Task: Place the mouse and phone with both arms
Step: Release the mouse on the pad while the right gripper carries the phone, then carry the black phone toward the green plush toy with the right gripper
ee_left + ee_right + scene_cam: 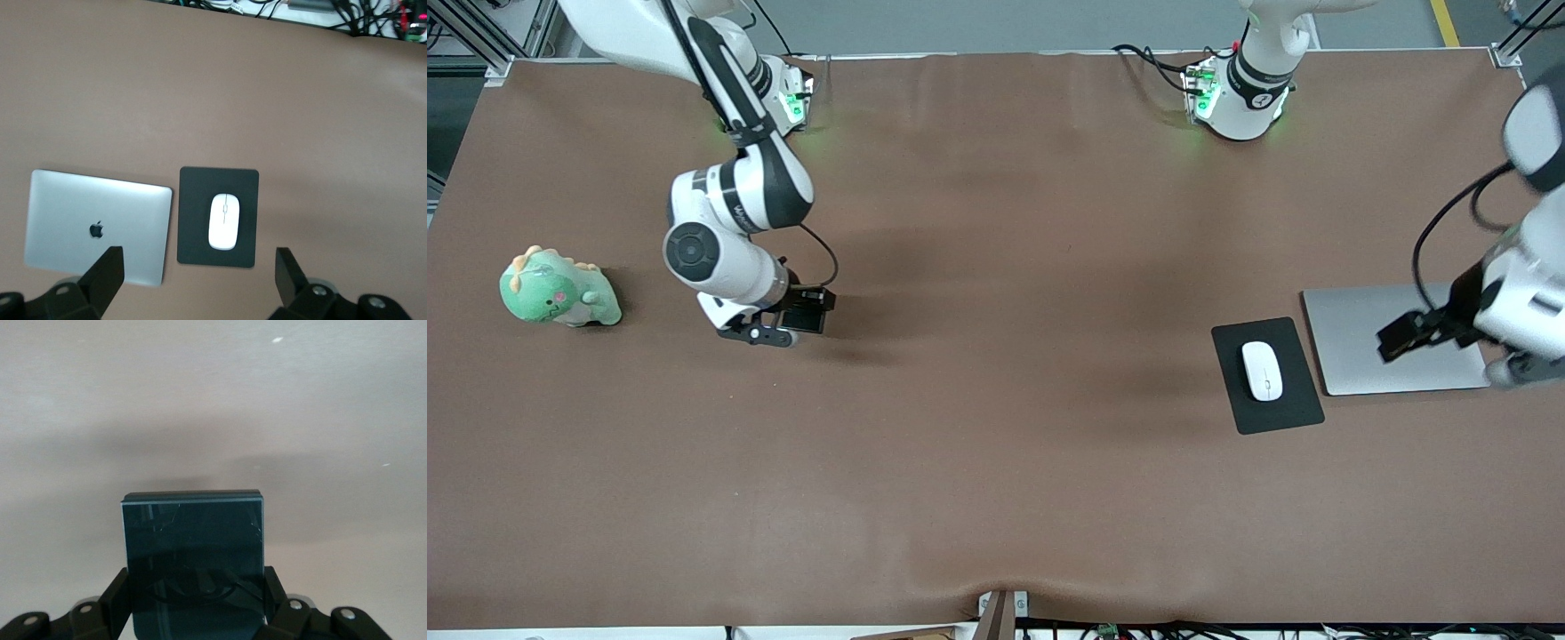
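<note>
The small black glossy rectangular phone (193,553) is pinched edge to edge in the right gripper (787,324), whose jaws are closed against its two long sides; it is carried over bare brown table (996,498) toward the right arm's end, with the green plush dinosaur toy (558,291) standing on the table nearby. The phone looks like a stiff, thin glass-faced slab, light but slick, so a side grip like this one seems the sound place to hold it; I would judge it liable to slide or pivot between the pads if tilted, and its face liable to scratch or crack if set down hard, so it wants a low, flat release. The small white oval glossy mouse (1262,370) lies on the flat matte black mouse pad (1292,418) toward the left arm's end of the table, just beside the closed silver laptop (1352,316). The left gripper (1405,336) hangs over the laptop with its jaws spread wide and nothing in them. The mouse looks rigid, light and smooth-domed; its curved top offers no purchase, so the long flanks, low near the base, seem the place to take it.
</note>
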You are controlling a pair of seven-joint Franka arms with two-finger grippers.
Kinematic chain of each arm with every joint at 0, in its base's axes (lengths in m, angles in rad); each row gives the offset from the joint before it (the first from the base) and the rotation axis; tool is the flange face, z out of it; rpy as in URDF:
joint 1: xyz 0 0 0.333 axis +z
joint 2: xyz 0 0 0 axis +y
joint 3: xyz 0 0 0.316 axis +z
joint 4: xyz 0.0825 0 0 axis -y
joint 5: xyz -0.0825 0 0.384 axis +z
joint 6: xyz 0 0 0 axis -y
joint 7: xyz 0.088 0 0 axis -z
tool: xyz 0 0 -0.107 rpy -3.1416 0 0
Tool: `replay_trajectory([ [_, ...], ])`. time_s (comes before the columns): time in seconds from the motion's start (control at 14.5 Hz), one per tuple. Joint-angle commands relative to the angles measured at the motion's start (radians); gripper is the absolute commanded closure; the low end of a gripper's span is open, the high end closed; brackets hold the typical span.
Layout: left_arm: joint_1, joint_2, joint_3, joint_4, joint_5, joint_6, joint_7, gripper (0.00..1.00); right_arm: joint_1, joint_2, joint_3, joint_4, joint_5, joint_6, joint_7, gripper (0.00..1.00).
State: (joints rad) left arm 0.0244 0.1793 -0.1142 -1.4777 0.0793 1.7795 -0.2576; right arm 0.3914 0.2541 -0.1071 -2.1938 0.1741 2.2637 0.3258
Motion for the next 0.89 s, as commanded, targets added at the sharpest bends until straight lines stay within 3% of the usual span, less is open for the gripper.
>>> replay_trajectory([
  [0.0,0.005,-0.092,-0.018,-0.01,0.01,-0.113,0.006,0.0,-0.063,-0.062,0.014,-0.069,-0.012,0.017,-0.065,1.0],
  [0.21,0.005,-0.145,-0.018,-0.022,0.004,-0.144,0.011,0.0,-0.104,-0.067,-0.014,-0.121,-0.013,0.069,-0.152,1.0],
  [0.41,0.002,-0.205,-0.01,-0.094,-0.003,-0.152,0.035,0.0,-0.105,-0.067,-0.058,-0.139,-0.015,0.074,-0.195,1.0],
  [0.55,-0.044,-0.251,0.033,-0.156,-0.039,-0.154,0.037,0.0,-0.105,-0.067,-0.097,-0.155,-0.016,0.088,-0.237,1.0],
  [0.69,-0.06,-0.248,0.066,-0.153,-0.076,-0.149,0.034,0.0,-0.105,-0.064,-0.153,-0.184,-0.018,0.128,-0.315,1.0],
  [0.83,-0.055,-0.253,0.065,-0.153,-0.078,-0.15,0.043,0.0,-0.111,-0.061,-0.17,-0.208,-0.019,0.166,-0.35,1.0],
])
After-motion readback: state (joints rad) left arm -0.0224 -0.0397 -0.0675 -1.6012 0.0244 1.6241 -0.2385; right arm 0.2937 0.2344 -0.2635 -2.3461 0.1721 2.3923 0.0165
